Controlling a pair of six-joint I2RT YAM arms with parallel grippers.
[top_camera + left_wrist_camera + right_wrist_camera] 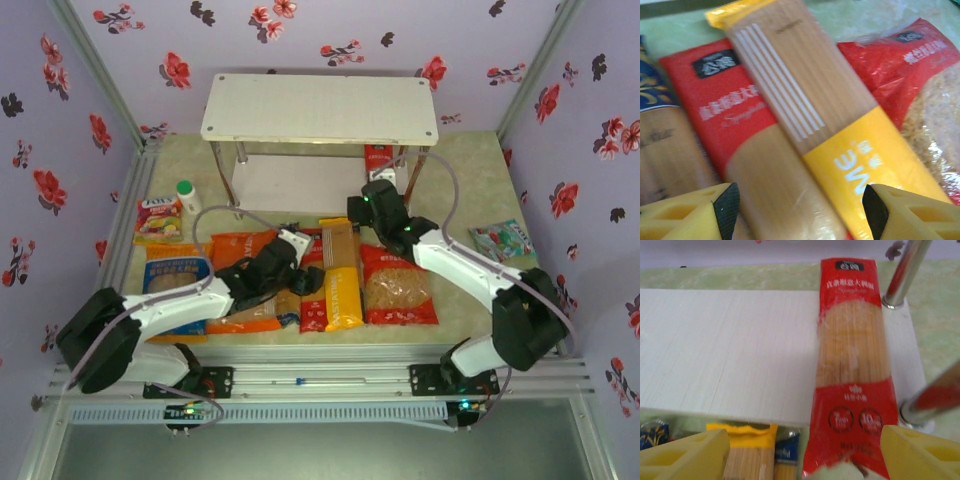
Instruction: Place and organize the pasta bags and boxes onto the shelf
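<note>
My right gripper (804, 447) has its fingers spread wide, gripping nothing. One red spaghetti pack (852, 355) lies flat on the shelf (730, 350) - lower board, right end. My left gripper (800, 205) hangs spread over the yellow spaghetti pack (840, 145) on the table (480, 170).

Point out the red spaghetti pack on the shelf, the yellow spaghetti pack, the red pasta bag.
red spaghetti pack (852, 365): right wrist view, clear middle.
yellow spaghetti pack (805, 95): left wrist view, clear upper part.
red pasta bag (398, 285): top external view, clear window.
</note>
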